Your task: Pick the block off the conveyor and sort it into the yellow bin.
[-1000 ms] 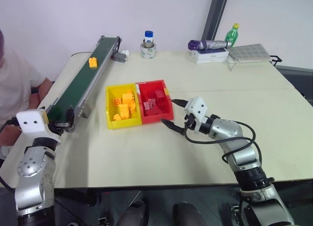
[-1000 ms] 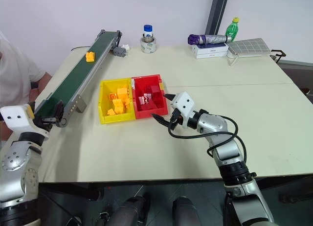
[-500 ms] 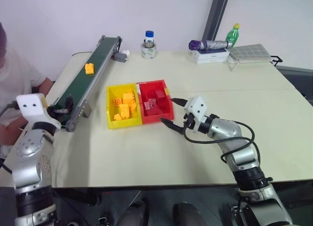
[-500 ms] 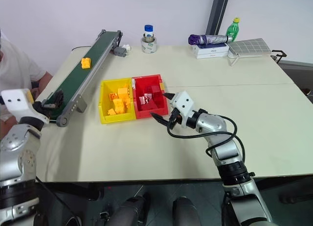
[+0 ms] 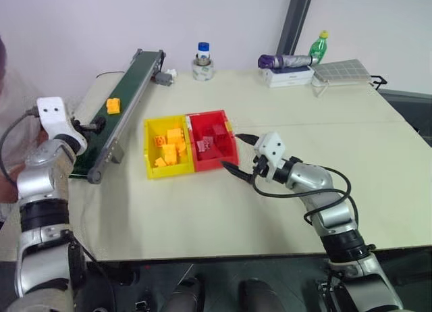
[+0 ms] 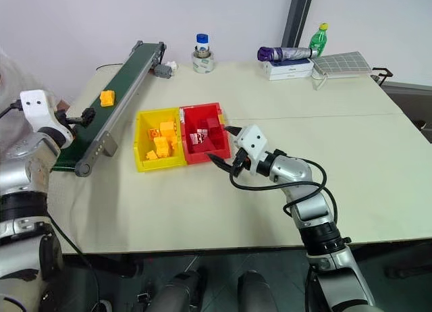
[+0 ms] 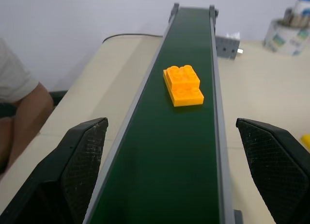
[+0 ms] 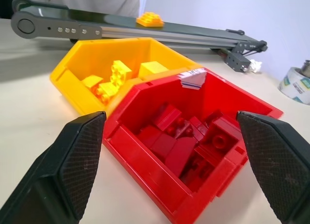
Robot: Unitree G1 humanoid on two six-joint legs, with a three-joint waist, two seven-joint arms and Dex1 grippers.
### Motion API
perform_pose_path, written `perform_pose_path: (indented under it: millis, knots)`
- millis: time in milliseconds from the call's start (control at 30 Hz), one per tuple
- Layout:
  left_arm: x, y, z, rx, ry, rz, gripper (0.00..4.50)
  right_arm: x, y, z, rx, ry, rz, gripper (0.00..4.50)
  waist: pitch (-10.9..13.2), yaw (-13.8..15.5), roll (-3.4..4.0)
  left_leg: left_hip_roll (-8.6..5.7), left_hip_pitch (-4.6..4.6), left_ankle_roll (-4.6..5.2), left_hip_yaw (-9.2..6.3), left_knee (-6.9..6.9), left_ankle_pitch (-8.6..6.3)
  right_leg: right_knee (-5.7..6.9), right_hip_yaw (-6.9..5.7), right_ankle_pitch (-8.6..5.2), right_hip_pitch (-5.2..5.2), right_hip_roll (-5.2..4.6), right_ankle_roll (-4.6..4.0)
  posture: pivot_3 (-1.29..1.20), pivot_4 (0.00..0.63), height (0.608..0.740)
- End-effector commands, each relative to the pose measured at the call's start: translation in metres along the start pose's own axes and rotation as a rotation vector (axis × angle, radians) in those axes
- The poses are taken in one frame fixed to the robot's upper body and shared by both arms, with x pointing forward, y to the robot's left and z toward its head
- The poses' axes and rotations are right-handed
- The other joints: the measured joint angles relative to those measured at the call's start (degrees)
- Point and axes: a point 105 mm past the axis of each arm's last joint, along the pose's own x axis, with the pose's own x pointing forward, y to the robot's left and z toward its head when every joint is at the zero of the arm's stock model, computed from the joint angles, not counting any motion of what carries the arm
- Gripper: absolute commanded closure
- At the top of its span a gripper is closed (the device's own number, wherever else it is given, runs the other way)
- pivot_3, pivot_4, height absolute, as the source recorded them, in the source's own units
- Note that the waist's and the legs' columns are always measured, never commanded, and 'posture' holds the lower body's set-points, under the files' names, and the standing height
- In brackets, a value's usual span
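I have the wide, pale beige table across most of my head views. Along its left edge runs the long narrow conveyor with a dark green belt and silver-grey metal side rails, its small grey motor at the far end.

Near the middle of the table sits the small rectangular bright yellow plastic bin, already holding several yellow bricks, joined on its right to the same-sized red plastic bin full of red bricks.

My left gripper hangs over the near part of the belt, pointing along it, fingers spread wide with nothing between them; in the left wrist view both black fingertips stand outside the rails. My right gripper hovers just beside the near right corner of the red bin, its fingers also wide apart and empty, apart from the bin wall as far as I can tell.

At the far edge of the table I see a roll of tape with a bottle standing in it, a green bottle and a folded purple umbrella on a white box.

The small yellow-orange plastic toy block lies flat on the belt, studs up, ahead of the left gripper and well apart from its fingertips, roughly midway along the conveyor.

A person in a white shirt sits at the left edge.
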Motion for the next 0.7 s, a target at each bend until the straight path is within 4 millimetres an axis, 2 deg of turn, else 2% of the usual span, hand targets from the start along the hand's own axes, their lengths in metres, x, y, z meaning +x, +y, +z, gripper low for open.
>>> perform_pose_path:
  millis: [33, 267, 400, 533, 700]
  knots:
    - [0.006, 0.002, 0.014, 0.053, -0.020, 0.018, 0.03, -0.001, -0.004, 0.014, -0.040, -0.045, -0.015, 0.00, 0.0, 0.0, 0.00, 0.00, 0.00, 0.00, 0.00, 0.00, 0.00, 0.02, 0.00, 0.00, -0.01, 0.00, 0.00, 0.00, 0.150, 0.740]
    - [0.017, -0.005, 0.010, 0.082, 0.053, -0.010, 0.03, 0.001, -0.002, 0.013, -0.036, -0.041, -0.010, 0.00, 0.0, 0.0, 0.00, 0.00, 0.00, -0.01, -0.01, 0.02, 0.01, 0.05, -0.01, 0.01, 0.00, 0.00, 0.01, 0.00, 0.150, 0.740]
    - [0.020, -0.008, 0.009, 0.000, 0.077, -0.022, 0.03, 0.001, -0.002, 0.013, -0.036, -0.041, -0.007, 0.00, 0.0, 0.0, 0.00, 0.00, 0.00, 0.00, -0.01, 0.03, 0.01, 0.05, -0.02, 0.01, 0.00, 0.00, 0.02, 0.00, 0.150, 0.740]
    - [0.019, 0.004, 0.011, -0.024, 0.108, 0.045, 0.03, -0.001, -0.002, 0.012, -0.036, -0.036, -0.010, 0.00, 0.0, -0.2, 0.00, 0.00, 0.00, 0.00, -0.01, 0.03, 0.01, 0.08, -0.02, 0.02, -0.02, 0.00, 0.03, 0.00, 0.150, 0.740]
    - [0.018, 0.000, 0.004, 0.012, 0.168, 0.035, 0.03, 0.000, -0.002, 0.012, -0.034, -0.037, -0.011, 0.00, 0.0, -0.1, 0.00, 0.00, 0.00, -0.01, -0.01, 0.03, 0.02, 0.09, -0.03, 0.02, -0.02, 0.00, 0.04, 0.00, 0.150, 0.740]
